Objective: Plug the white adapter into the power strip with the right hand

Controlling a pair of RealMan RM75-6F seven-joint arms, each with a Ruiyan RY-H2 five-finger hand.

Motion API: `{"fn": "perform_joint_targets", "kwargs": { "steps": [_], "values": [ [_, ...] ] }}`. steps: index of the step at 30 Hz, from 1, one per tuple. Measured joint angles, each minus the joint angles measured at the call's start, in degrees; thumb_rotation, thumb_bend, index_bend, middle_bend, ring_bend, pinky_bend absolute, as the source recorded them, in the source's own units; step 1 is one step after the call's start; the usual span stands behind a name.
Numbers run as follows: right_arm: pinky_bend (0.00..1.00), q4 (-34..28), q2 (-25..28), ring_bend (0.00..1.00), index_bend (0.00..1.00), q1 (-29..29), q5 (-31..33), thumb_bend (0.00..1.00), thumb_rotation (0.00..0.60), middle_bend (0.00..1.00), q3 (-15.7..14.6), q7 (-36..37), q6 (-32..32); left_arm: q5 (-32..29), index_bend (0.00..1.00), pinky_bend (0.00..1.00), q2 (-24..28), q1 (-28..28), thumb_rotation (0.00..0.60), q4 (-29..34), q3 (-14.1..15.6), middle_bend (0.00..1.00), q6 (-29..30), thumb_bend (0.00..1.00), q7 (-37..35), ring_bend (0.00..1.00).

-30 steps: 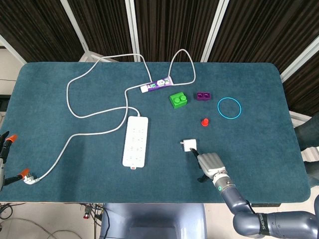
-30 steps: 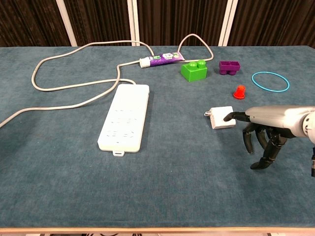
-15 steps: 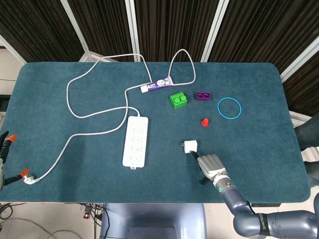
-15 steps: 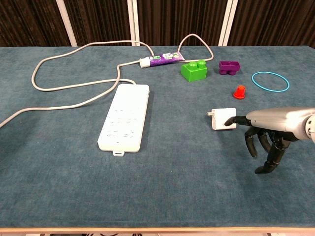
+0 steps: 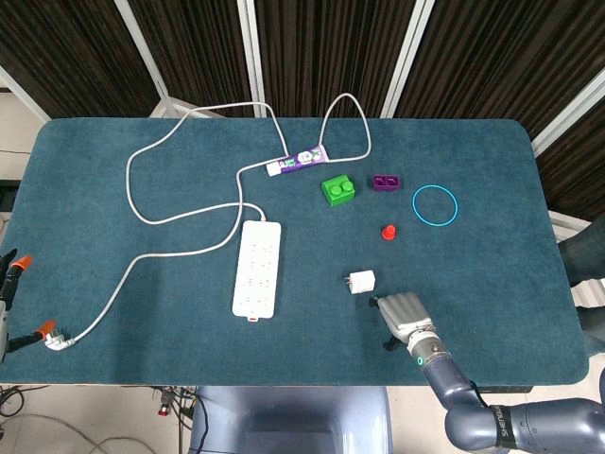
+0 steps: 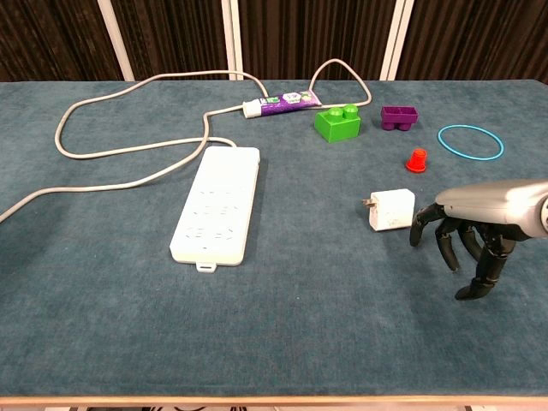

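The white adapter is lying on the table, right of the power strip. The right hand is being held beside it, fingers spread downward, holding nothing; its sides should be pinched squarely.

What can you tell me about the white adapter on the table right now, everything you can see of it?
The white adapter is a small, boxy block of what looks like smooth plastic, with short metal prongs sticking out of its side toward the power strip. It lies flat on the blue cloth table, apart from the strip, just below the little red piece. The right hand hangs beside it, fingers curled down, not touching it.
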State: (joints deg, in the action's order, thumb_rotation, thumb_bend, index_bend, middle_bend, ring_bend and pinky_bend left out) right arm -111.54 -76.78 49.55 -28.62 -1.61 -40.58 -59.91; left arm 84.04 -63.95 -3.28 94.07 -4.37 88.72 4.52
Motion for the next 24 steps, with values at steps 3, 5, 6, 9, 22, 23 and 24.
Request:
{"fn": "perform_joint_targets", "kwargs": {
  "steps": [3,5,6,9,22,23,24],
  "values": [
    [0.61,-0.3,0.5,0.59,0.26,0.1,0.2,0.26,0.600,0.50,0.1,0.1,-0.1,0.0,0.12,0.00,0.0,0.0,0.600,0.0,0.0,0.00,0.0,0.10,0.0,0.00],
    [0.61,-0.7,1.3,0.59,0.26,0.1,0.3,0.26,0.600,0.50,0.4,0.5,-0.2,-0.1,0.12,0.00,0.0,0.0,0.600,0.0,-0.1,0.00,0.0,0.10,-0.1,0.00],
    [0.61,-0.9,1.7,0.59,0.26,0.1,0.3,0.26,0.600,0.50,0.7,0.9,-0.4,-0.2,0.12,0.00,0.0,0.0,0.600,0.0,-0.1,0.00,0.1,0.10,-0.1,0.00],
    [0.61,-1.7,3.4,0.59,0.26,-0.2,-0.1,0.26,0.600,0.50,1.6,2.2,-1.1,-0.3,0.12,0.00,0.0,0.0,0.600,0.0,-0.1,0.00,0.0,0.10,-0.1,0.00],
    [0.61,-5.4,10.6,0.52,0.24,1.5,4.3,0.26,0.600,0.48,4.7,0.4,-4.9,-0.2,0.12,0.00,-0.2,0.0,0.600,0.1,0.0,0.00,-0.1,0.10,0.4,0.00],
    [0.61,-5.3,10.7,0.50,0.24,1.6,4.3,0.26,0.600,0.47,4.9,0.5,-4.4,-0.2,0.12,0.00,-0.2,0.0,0.600,0.1,0.0,0.00,-0.1,0.10,0.5,0.00],
    [0.61,-5.1,10.8,0.48,0.24,1.7,4.3,0.26,0.600,0.46,5.0,0.7,-3.9,-0.1,0.12,0.00,-0.2,0.0,0.600,0.1,0.0,0.00,-0.1,0.10,0.5,0.00]
  ]
}}
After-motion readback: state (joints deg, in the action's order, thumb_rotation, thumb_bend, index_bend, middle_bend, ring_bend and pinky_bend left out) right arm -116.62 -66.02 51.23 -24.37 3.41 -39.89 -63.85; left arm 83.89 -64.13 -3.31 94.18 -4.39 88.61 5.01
